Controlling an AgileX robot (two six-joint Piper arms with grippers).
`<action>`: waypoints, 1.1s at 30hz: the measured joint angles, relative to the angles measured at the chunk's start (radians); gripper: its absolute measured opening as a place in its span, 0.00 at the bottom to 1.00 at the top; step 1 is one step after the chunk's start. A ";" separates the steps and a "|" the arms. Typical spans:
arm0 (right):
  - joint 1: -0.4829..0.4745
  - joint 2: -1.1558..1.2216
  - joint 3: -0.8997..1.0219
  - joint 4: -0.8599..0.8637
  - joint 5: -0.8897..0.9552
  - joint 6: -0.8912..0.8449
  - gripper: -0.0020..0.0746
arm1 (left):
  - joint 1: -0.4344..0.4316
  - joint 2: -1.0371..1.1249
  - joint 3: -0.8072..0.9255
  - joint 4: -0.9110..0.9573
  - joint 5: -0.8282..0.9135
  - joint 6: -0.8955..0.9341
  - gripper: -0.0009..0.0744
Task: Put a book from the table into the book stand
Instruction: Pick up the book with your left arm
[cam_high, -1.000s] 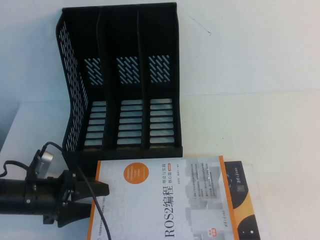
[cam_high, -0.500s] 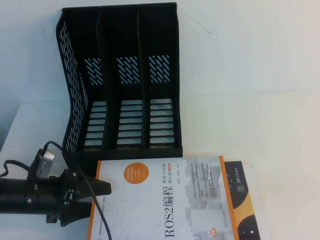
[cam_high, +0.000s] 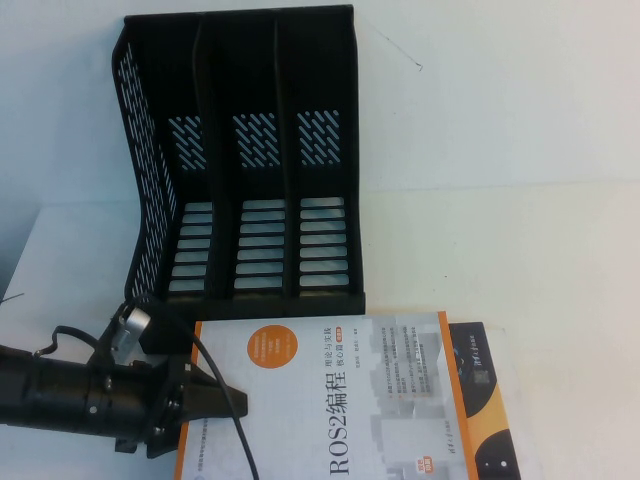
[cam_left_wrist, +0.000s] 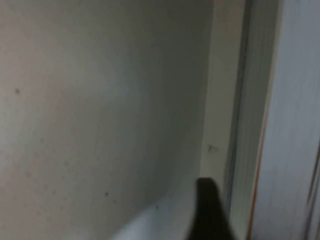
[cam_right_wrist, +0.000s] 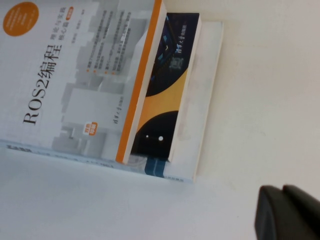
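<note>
ROS2 book (cam_high: 340, 400) lies flat on the table (cam_high: 520, 250), on top of a stack, just in front of the black book stand (cam_high: 240, 170) (three slots, nothing in them). A dark-and-orange book (cam_high: 485, 385) sticks out from under it on the right. Left gripper (cam_high: 225, 400) sits low at the ROS2 book's left edge, one finger over the cover, the other at the edge; can't tell how wide it's set. Right gripper (cam_right_wrist: 290, 212) hovers over bare table near the stack, fingers pressed together, holding nothing.
</note>
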 joint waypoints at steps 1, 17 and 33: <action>0.000 0.000 0.000 0.000 0.000 0.000 0.03 | 0.000 0.000 0.000 0.000 -0.002 0.000 0.59; 0.000 0.000 0.000 0.000 -0.010 0.000 0.03 | 0.031 -0.002 -0.001 -0.018 0.113 0.027 0.15; 0.000 0.000 0.000 0.000 -0.010 0.000 0.03 | 0.041 -0.416 0.001 0.131 0.108 -0.107 0.15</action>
